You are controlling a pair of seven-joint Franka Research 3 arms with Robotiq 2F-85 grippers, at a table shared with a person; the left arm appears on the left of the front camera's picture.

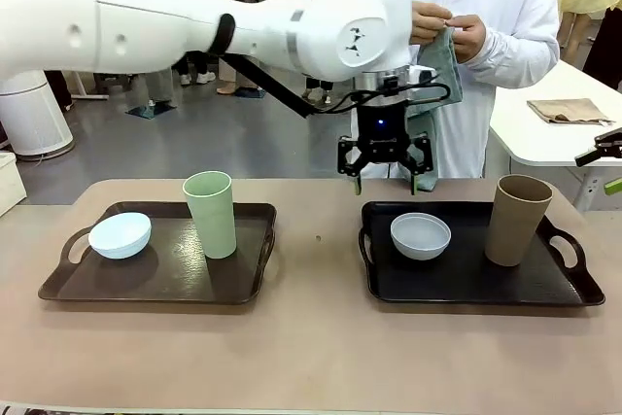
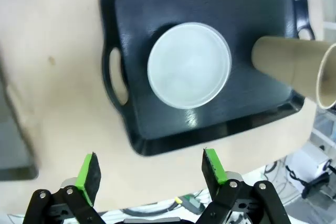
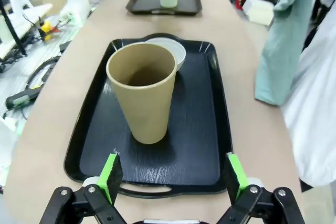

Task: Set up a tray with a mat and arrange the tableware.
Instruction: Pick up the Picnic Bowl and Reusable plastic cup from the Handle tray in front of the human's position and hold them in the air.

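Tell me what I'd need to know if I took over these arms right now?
Left gripper: open, empty, hovering over the right tray's near left part.
Right gripper: open, empty, facing the brown tumbler.
Left tray: pale blue bowl, pale green tumbler.
Right tray: greyish white bowl, brown tumbler.
Person's hands hold a teal cloth.
To do: no mat in either tray yet; tableware to arrange.
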